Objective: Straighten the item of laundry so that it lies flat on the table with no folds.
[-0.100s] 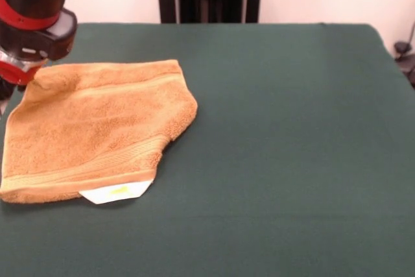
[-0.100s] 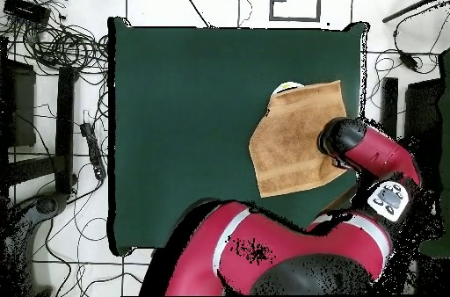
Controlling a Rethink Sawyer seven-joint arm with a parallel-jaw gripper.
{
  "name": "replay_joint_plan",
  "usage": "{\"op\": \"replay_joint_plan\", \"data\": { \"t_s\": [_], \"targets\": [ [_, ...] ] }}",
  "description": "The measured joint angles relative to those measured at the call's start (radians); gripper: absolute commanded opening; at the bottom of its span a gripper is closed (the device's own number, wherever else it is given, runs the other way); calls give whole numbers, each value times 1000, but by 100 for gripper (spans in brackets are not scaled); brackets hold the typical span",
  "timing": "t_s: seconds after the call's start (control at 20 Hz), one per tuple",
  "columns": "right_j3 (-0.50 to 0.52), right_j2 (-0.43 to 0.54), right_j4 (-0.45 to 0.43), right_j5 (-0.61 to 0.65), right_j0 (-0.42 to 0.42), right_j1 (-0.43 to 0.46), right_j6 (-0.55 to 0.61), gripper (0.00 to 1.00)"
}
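The orange-tan towel, the item of laundry point(image 1: 91, 128), lies on the left part of the green table point(image 1: 292, 128). Its right side is drawn in to a slanted, uneven edge, and stripe bands run near its far and near ends. A white tag point(image 1: 115, 191) sticks out from under the near edge. My gripper point(image 1: 8, 89) hangs under the red and black wrist at the towel's far left corner, mostly cut off by the picture's edge. From overhead, the wrist point(image 2: 343, 140) covers the edge of the towel point(image 2: 294, 140) and hides the gripper.
The towel lies close to the table's edge point(image 2: 362, 91) in the overhead view. My red arm point(image 2: 264, 258) crosses the table's bottom corner there. Cables point(image 2: 53, 39) and stands lie on the floor around the table. Bare green cloth point(image 2: 185, 118) spreads beyond the towel.
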Motion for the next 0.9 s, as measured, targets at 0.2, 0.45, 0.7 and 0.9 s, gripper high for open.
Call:
{"op": "replay_joint_plan", "data": {
  "t_s": [0.2, 0.45, 0.7, 0.9],
  "targets": [
    [1, 18, 0, -2, -2, 0, 0, 100],
    [2, 36, 0, -2, -2, 0, 0, 100],
    [3, 39, 0, -2, -2, 0, 0, 100],
    [3, 31, -4, 0, 4, 0, 0, 100]
  ]
}}
